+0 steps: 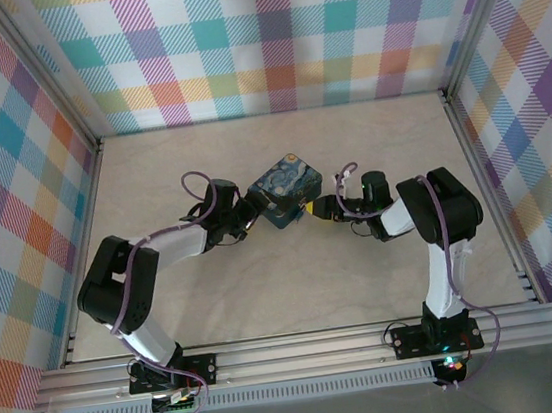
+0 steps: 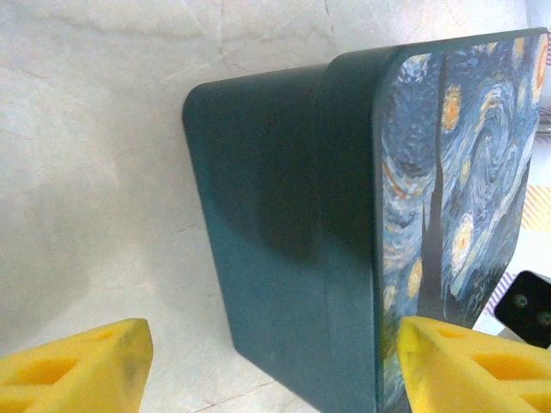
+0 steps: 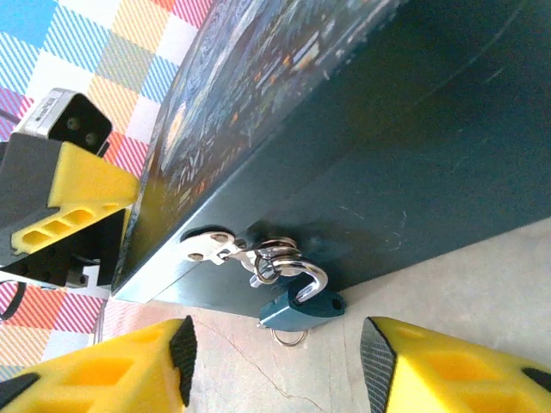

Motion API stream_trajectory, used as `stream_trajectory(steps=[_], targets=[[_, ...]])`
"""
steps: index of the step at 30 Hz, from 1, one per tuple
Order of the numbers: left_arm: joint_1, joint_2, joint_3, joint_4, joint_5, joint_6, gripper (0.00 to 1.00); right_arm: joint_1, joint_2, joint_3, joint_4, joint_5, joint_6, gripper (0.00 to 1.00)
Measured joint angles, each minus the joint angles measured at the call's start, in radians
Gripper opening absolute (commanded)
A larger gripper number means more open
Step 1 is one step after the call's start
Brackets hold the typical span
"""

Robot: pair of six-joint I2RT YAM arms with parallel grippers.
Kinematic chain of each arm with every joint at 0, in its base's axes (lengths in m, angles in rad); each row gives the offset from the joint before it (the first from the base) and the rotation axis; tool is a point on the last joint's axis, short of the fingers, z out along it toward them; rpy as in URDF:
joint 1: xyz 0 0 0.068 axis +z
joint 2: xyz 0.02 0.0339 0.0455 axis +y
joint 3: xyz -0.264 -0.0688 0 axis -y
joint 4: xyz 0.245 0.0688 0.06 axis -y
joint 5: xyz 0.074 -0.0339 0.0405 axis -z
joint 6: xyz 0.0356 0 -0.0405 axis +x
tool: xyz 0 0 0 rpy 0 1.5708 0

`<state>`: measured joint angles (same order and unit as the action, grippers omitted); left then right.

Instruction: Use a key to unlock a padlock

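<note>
Both arms bent inward, wrists low, facing each other. L end effector (image 1: 248, 214) jaws apart; R end effector (image 3: 275, 354) likewise.

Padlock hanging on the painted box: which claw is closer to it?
Right. The right claw hovers just in front of the padlock, with a finger on either side of it. The left claw straddles the box at its opposite end.

Black joints, white links on left arm (image 1: 125, 285), right arm (image 1: 443, 208); purple cables (image 1: 454, 275) (loosely looped); yellow ribbed pads (image 3: 448, 370) on jaws.
</note>
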<state>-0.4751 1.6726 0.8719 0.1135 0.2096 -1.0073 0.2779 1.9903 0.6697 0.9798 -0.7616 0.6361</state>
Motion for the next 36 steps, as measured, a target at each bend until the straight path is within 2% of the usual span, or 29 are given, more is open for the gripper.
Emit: stream_trajectory(steps=[7, 11, 18, 24, 36], targets=[[0.000, -0.113, 0.078, -0.186, -0.059, 0.108, 0.76, 0.000, -0.007, 0.006, -0.014, 0.000, -0.005, 0.63], [0.000, -0.120, 0.191, -0.224, -0.037, 0.157, 0.74, 0.000, -0.007, 0.008, -0.013, -0.006, -0.005, 0.63], [-0.021, 0.075, 0.435, -0.216, 0.092, 0.193, 0.71, 0.000, -0.005, 0.029, -0.016, -0.010, -0.004, 0.63], [-0.040, 0.252, 0.519, -0.223, 0.168, 0.195, 0.70, 0.001, -0.003, 0.056, -0.027, -0.013, -0.005, 0.65], [-0.042, 0.285, 0.552, -0.245, 0.192, 0.198, 0.70, 0.026, -0.003, 0.090, -0.138, 0.002, -0.050, 0.68]])
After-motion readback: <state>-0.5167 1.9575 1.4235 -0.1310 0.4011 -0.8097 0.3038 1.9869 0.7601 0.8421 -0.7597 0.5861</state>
